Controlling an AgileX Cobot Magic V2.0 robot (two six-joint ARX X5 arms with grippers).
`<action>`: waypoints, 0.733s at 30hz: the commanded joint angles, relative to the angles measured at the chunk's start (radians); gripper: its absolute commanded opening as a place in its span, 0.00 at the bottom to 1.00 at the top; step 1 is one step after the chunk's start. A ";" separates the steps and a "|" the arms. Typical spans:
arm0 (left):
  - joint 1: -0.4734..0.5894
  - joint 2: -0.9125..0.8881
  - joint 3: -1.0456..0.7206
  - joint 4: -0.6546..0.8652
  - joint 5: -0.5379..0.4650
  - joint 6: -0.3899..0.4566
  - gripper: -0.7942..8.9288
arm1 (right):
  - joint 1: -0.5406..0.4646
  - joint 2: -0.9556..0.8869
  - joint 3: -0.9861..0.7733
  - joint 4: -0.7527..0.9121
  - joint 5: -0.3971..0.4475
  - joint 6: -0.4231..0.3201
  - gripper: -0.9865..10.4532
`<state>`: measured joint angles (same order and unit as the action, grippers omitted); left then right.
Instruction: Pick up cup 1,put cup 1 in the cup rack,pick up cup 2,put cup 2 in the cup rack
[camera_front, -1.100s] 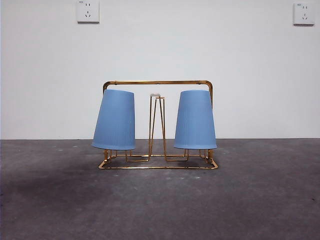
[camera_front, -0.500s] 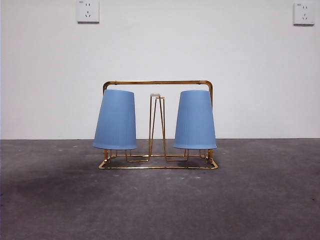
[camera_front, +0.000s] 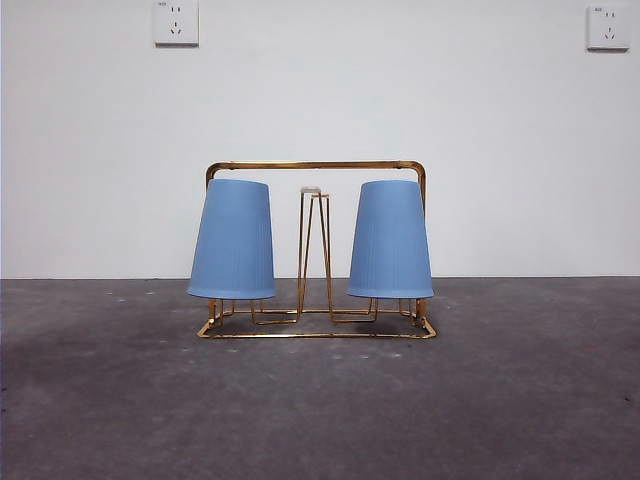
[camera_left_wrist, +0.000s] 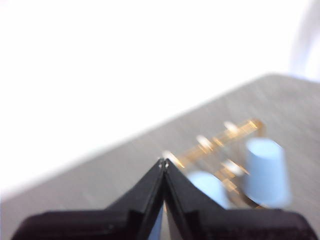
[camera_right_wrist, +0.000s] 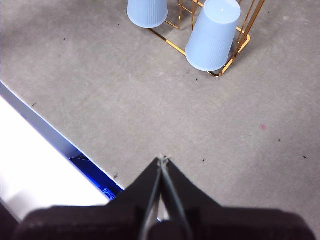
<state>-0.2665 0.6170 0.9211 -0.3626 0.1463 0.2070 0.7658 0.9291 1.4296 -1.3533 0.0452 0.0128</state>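
Note:
The gold wire cup rack (camera_front: 316, 166) stands on the grey table in the middle of the front view. Two light blue cups hang upside down on its pegs: one on the left (camera_front: 232, 240), one on the right (camera_front: 390, 240). A bare hairpin peg (camera_front: 314, 250) stands between them. The rack (camera_right_wrist: 245, 35) and both cups (camera_right_wrist: 212, 34) (camera_right_wrist: 147, 12) also show in the right wrist view, and blurred in the left wrist view (camera_left_wrist: 264, 172). My left gripper (camera_left_wrist: 163, 162) is shut and empty, away from the rack. My right gripper (camera_right_wrist: 162, 160) is shut and empty over bare table.
A white wall with two sockets (camera_front: 176, 22) (camera_front: 608, 26) rises behind the table. The right wrist view shows the table's edge (camera_right_wrist: 45, 127) with a white surface and a blue object (camera_right_wrist: 92, 172) below it.
The left cup has settled from a slight tilt to hang straighter on its peg. The dark shadow on the table's left has faded.

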 joint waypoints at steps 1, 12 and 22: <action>0.119 -0.096 -0.114 0.083 0.026 0.068 0.08 | 0.000 0.002 -0.008 -0.023 0.001 0.010 0.09; 0.293 -0.381 -0.549 0.124 0.011 0.037 0.08 | 0.000 0.004 -0.008 -0.023 0.001 0.010 0.09; 0.301 -0.538 -0.789 0.124 0.010 0.000 0.08 | 0.000 0.004 -0.008 -0.022 0.001 0.010 0.09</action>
<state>0.0311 0.0872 0.1452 -0.2462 0.1593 0.2222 0.7658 0.9329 1.4296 -1.3533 0.0452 0.0128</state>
